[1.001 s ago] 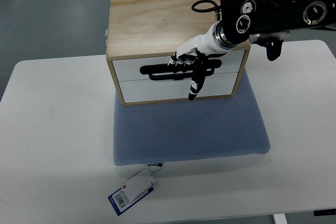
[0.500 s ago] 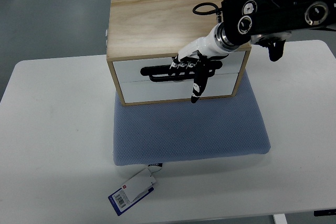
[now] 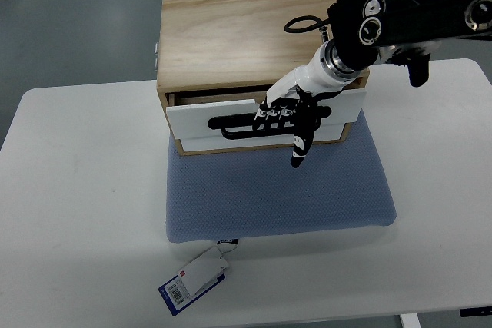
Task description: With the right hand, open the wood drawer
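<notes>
While the top drawer [image 3: 231,117] stands slightly out, the right hand [image 3: 288,117] grips its handle [image 3: 238,122].

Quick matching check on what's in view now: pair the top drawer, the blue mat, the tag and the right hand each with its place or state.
1 top drawer
2 blue mat
3 tag
4 right hand

a lies under the wooden box
b partly pulled out
c fingers hooked on the black handle
d near table edge, attached to the mat's front

Pairs: 1-b, 2-a, 3-d, 4-c
</notes>
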